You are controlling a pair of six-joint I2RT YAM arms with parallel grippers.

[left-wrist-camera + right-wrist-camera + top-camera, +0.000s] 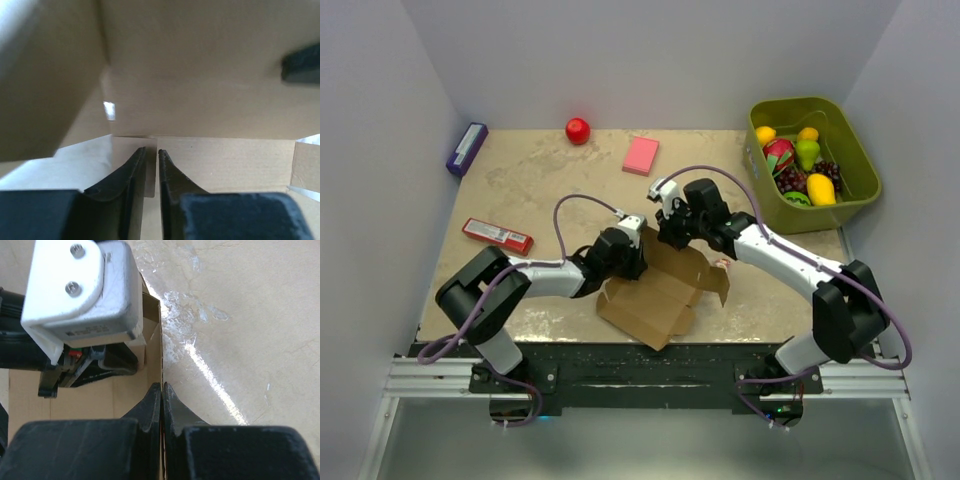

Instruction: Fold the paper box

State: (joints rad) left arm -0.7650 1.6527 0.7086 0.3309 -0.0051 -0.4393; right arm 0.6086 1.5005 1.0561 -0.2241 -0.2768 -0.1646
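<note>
We cannot identify the dark blurred shape [301, 64] cut off at the left wrist view's right edge, against the brown cardboard paper box [200, 75].

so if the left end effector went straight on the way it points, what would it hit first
The inner wall of the paper box: the left end effector points into the half-folded box and that cardboard panel fills the view ahead. Depth is unclear, but nothing shows in between.
</note>
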